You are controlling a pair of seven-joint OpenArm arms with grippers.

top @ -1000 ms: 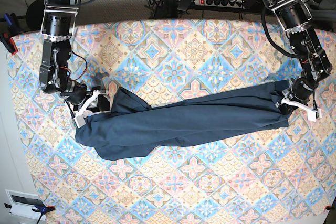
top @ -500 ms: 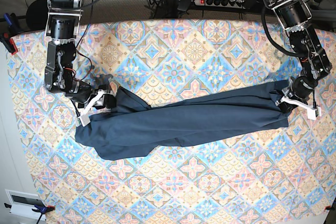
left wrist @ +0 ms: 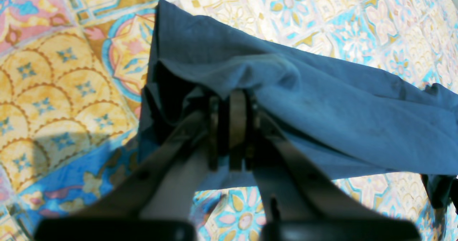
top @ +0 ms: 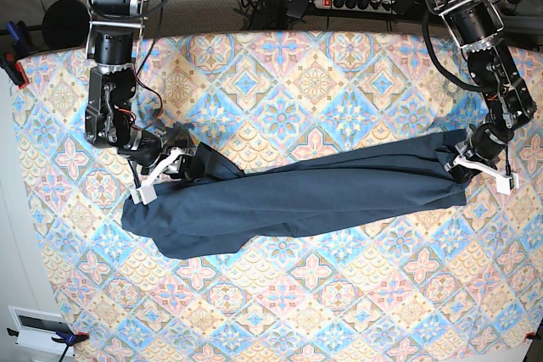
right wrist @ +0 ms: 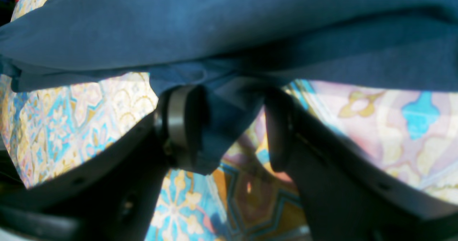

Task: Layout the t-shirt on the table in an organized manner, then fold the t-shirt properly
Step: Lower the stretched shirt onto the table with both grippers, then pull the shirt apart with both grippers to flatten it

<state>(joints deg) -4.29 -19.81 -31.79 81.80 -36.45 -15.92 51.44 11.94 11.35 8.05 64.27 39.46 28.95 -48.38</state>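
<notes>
Nearest you, the plain dark navy soft cloth t-shirt (top: 297, 197) lies as a long twisted rope across the mid tabletop (top: 280, 311), the one w/ the blue, pink and cream tile-pattern cloth. It isn't laid out yet, so you're on the spreading step.

Left tool (left wrist: 230, 124): clamped tight on a bunched fold at the shirt's end, pads pressed together on cloth in the wrist view. Hold that as your anchor and don't drag it.

Right tool (right wrist: 229, 126): jaws spread apart, w/ a flap of navy cloth hanging between them against one pad (right wrist: 179, 123). It's not pinched, I'd say. In the base view this tool (top: 157, 177) sits at the other end, by the wider clump.

Advice: re-grip a single hem layer or corner, not the whole bunch. Then lift a little and pull away from the left tool to untwist. Go slow so cloth doesn't slip out.
</notes>
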